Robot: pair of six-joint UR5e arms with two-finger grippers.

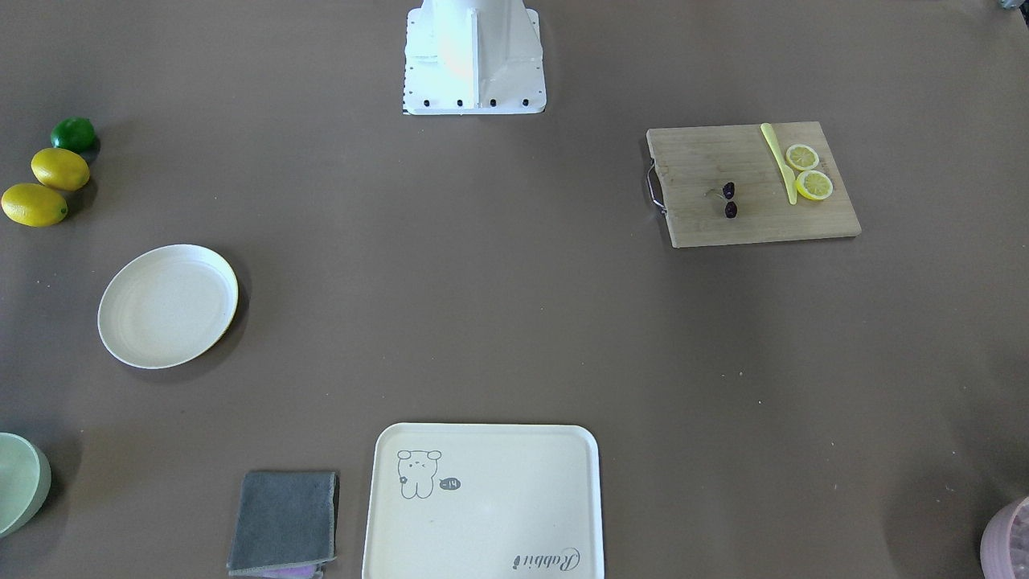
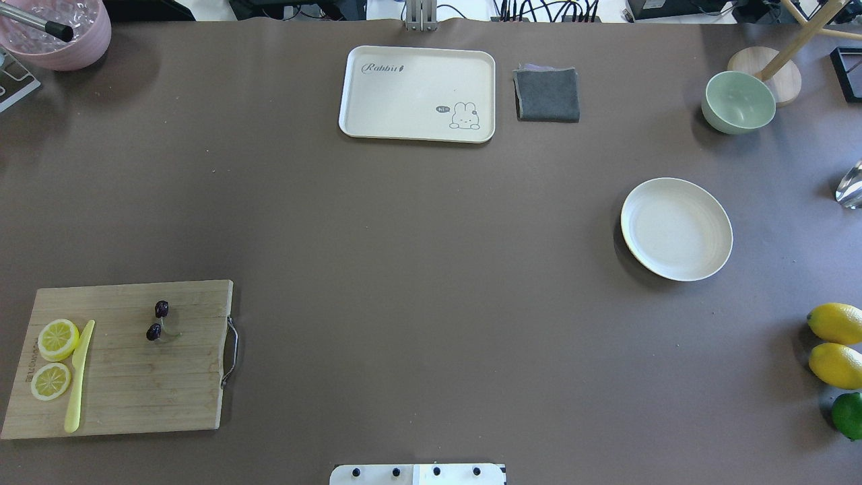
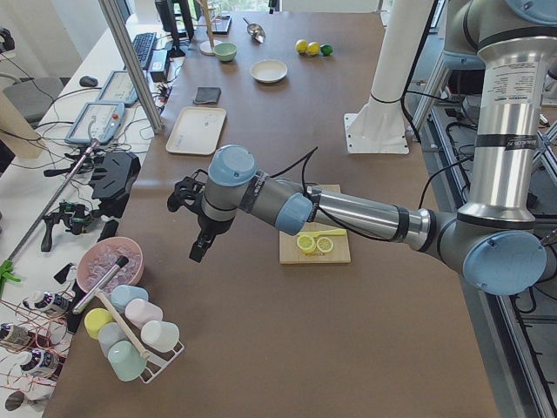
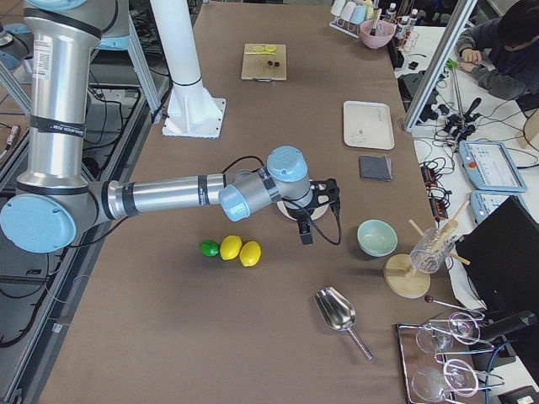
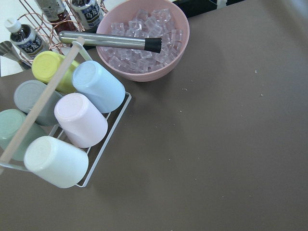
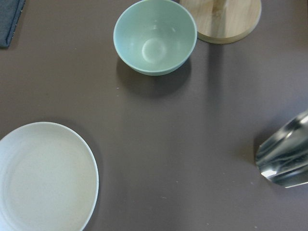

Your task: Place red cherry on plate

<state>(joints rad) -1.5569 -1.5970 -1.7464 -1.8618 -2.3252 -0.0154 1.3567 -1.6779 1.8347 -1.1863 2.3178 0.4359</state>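
Two joined fruits: pinch the red cherry point(image 2: 159, 320) low with your left gripper point(image 3: 199, 250). Its fingers are open.

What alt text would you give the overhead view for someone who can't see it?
Two dark cherries lie on a wooden board at lower left of the brown table, beside two lemon slices and a yellow knife; the empty plate sits far off at right. A cream tray, grey cloth and green bowl line the far edge.
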